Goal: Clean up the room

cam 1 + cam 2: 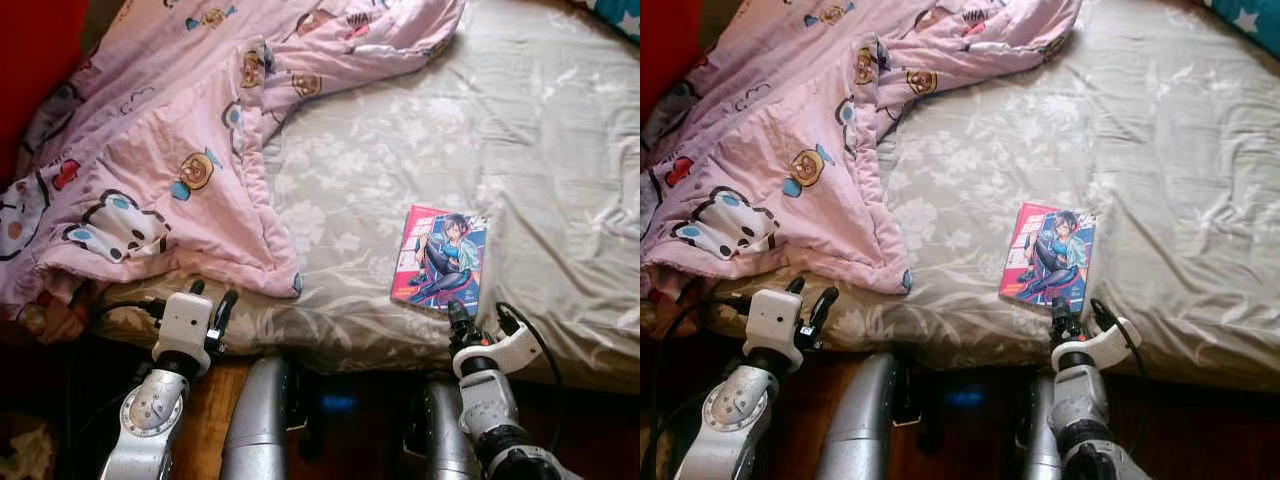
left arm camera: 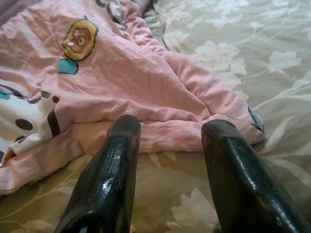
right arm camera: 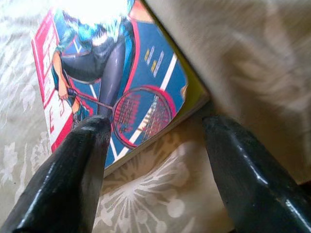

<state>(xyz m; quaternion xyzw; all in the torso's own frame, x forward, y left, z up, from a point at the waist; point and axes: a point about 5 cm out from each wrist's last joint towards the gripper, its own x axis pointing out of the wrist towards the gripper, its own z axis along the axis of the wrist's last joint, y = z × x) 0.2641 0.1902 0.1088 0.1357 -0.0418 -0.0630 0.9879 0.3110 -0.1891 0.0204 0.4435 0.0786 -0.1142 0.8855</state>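
A comic book [image 1: 440,258] with a blue and red cover of a figure holding a racket lies flat on the grey flowered bedsheet [image 1: 400,150], close to the bed's front edge. My right gripper [image 1: 480,318] hovers open just in front of the book's near edge; the right wrist view has the book [image 3: 112,82] between and beyond its fingers [image 3: 73,170]. A crumpled pink quilt [image 1: 180,130] with cartoon prints covers the bed's left side. My left gripper [image 1: 212,298] is open at the quilt's near hem [image 2: 160,131], not touching it.
The bed's front edge [image 1: 330,350] runs across just ahead of both arms, with wooden floor [image 1: 210,420] below. Something red [image 1: 35,60] stands at the far left. A teal cloth with a star [image 1: 1250,18] peeks in at the top right corner.
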